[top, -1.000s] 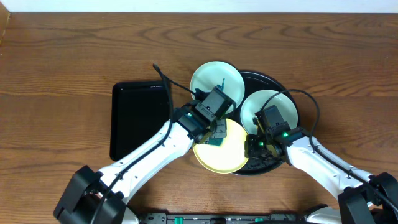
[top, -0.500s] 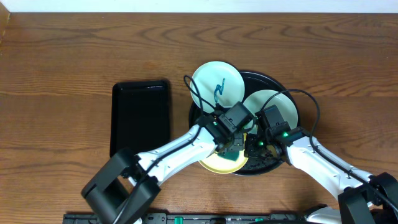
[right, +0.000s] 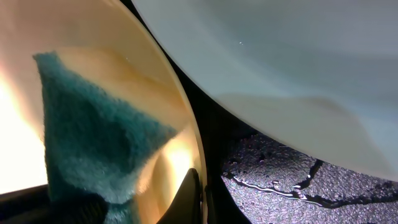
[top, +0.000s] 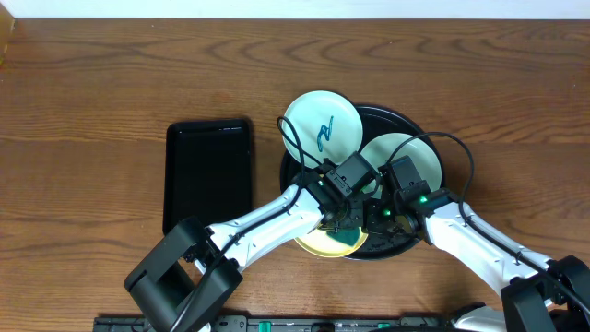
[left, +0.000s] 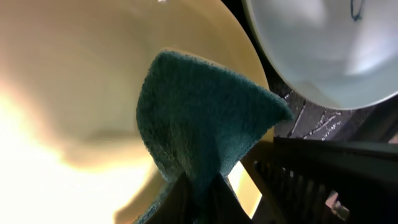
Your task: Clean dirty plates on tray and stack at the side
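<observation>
The round black tray (top: pixel 419 129) holds three plates. A mint plate with a teal scribble (top: pixel 321 124) leans over its far left rim. A second mint plate (top: pixel 398 152) lies at the right. The pale yellow plate (top: pixel 313 243) sits at the front, mostly hidden by the arms. My left gripper (top: pixel 343 226) is shut on a teal sponge (left: pixel 199 124) pressed onto the yellow plate (left: pixel 74 93). My right gripper (top: pixel 380 214) is shut on the yellow plate's right rim (right: pixel 180 118), with the sponge (right: pixel 87 149) beside it.
A rectangular black tray (top: pixel 207 175) lies on the wooden table to the left of the round tray. The round tray's wet black floor (right: pixel 298 180) shows beneath the mint plate (right: pixel 280 68).
My left gripper moved with the sponge from the yellow plate's left part to its right side, near the right gripper, uncovering the scribbled mint plate. The right arm stayed still.
</observation>
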